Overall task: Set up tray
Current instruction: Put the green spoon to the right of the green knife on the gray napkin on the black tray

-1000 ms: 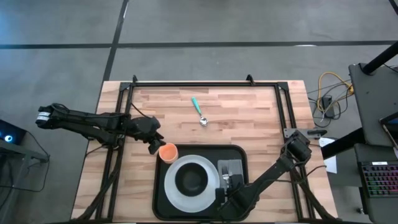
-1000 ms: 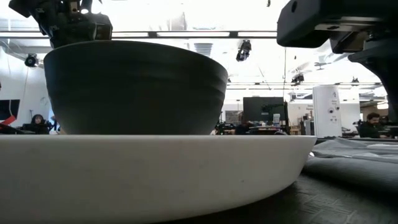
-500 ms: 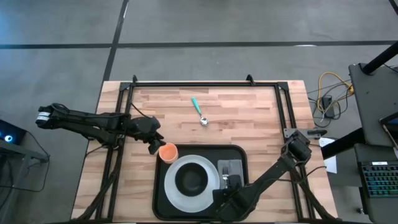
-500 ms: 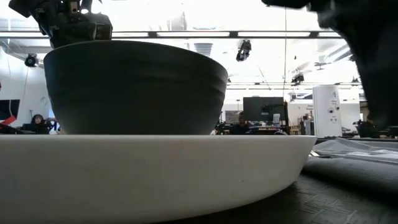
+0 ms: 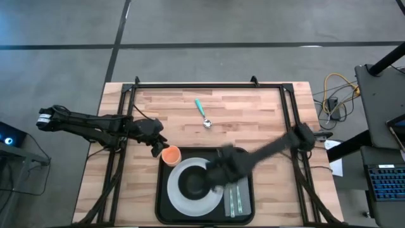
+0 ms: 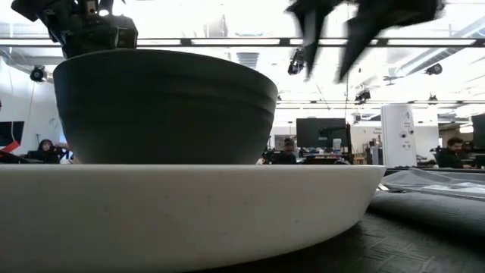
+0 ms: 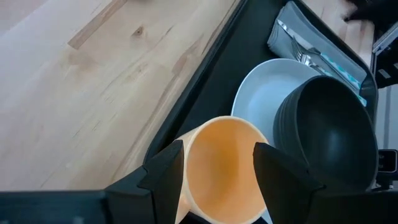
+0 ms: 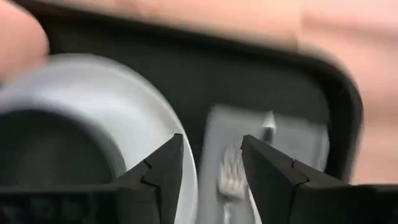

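Note:
The black tray (image 5: 163, 196) lies at the table's near middle. It holds a white plate (image 5: 177, 197) with a black bowl (image 5: 193, 183) on it, and a grey napkin (image 5: 237, 199) with a fork (image 8: 233, 174) on top. My left gripper (image 5: 164, 151) is at the tray's far left corner, shut on an orange cup (image 5: 171, 154). My right gripper (image 8: 211, 152) hangs open and empty above the tray, between plate and napkin, and is blurred in the high view (image 5: 214, 175). A teal-handled spoon (image 5: 203, 114) lies on the wood farther back. My left gripper pinches the orange cup (image 7: 224, 168) between its two fingers (image 7: 165, 171), one on each outer side of the wall just below the rim (image 7: 186, 146). The fingers come in from the table's left. The cup is upright, mouth up; its bottom is hidden.
Bare wood lies left and beyond the tray (image 7: 93, 93). A black metal frame (image 5: 202, 85) runs along the table's far and side edges. In the low view, the plate (image 6: 189, 205) and bowl (image 6: 163, 106) fill the foreground; people sit in the room behind.
My right gripper has risen quickly off the napkin at the tray's near right and swung toward the far left, now over the plate's right edge. The napkin and fork it covered now show. The left gripper and cup have kept still.

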### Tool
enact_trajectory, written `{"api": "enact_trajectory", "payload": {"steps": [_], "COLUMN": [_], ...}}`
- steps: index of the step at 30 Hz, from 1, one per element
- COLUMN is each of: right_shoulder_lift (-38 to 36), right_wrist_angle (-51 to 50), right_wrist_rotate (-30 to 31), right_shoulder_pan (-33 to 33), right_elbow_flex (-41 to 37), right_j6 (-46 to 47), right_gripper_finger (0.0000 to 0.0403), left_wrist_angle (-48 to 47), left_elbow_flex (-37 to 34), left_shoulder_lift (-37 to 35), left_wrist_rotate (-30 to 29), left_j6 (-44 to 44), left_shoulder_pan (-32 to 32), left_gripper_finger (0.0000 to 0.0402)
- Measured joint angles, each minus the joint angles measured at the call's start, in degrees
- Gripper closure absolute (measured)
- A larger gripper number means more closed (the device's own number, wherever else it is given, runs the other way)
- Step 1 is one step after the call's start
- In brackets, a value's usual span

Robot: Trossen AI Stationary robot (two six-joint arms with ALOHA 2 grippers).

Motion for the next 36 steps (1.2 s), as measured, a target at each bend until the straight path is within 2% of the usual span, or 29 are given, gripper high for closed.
{"api": "enact_trajectory", "payload": {"steps": [8, 14, 25, 36], "right_shoulder_lift": [-1.72, 0.95, 7.46, 11.19], "right_wrist_angle": [11.79, 19.47, 22.48, 29.47], "right_wrist_rotate": [-1.72, -4.84, -7.35, -8.01], "right_shoulder_pan": [-18.25, -27.91, -35.60, -38.89], "right_elbow_flex": [-0.72, -0.74, -0.76, -0.76], "right_j6": [-30.41, -43.00, -53.77, -55.95], "right_gripper_finger": [0.0266, 0.0260, 0.0232, 0.0172], "left_wrist_angle": [-0.04, -0.12, -0.25, -0.06], "left_elbow_flex": [0.00, -0.02, -0.11, -2.15], "left_shoulder_lift": [0.00, -0.11, -0.28, -0.24], "left_wrist_rotate": [1.11, 1.19, 1.14, 1.04], "left_j6": [0.02, 0.02, 4.17, 5.04], "left_shoulder_pan": [-0.04, -1.11, -3.82, -3.80], "left_gripper_finger": [0.0228, 0.0228, 0.0228, 0.0228]}}
